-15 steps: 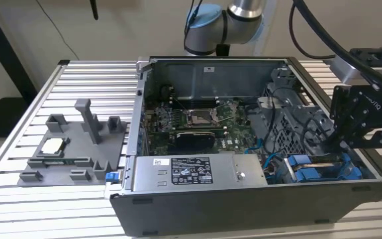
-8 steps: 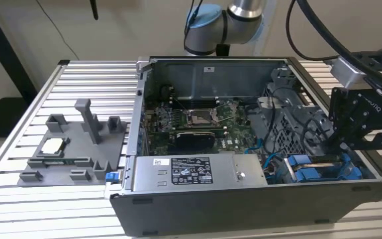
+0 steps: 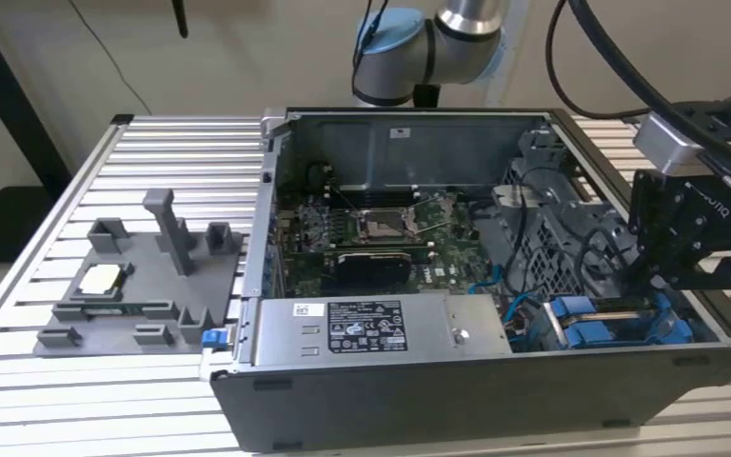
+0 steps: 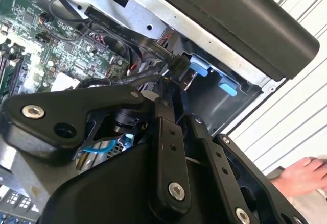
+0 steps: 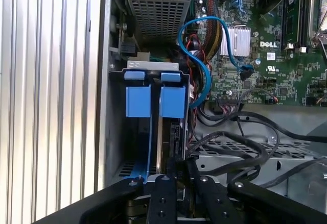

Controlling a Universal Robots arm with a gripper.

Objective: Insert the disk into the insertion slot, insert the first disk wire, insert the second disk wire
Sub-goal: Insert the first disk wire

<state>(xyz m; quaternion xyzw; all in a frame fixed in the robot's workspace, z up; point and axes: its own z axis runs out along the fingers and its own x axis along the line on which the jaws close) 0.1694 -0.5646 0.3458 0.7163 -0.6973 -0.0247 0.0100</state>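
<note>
hand (image 5: 175, 169) just beside the disk (image 5: 171, 101) in the insertion slot (image 5: 116, 124)

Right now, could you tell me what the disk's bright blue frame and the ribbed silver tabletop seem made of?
The bright blue frame looks like moulded plastic: even matte colour, soft-edged tabs. The ribbed silver tabletop is probably extruded aluminium: straight parallel grooves, dull brushed sheen.

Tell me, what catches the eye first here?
An open computer case sits on the slatted table, its green circuit board bare. At the exterior view's right, the black gripper hangs over the disk with its bright blue frame, down in the case's corner.
</note>
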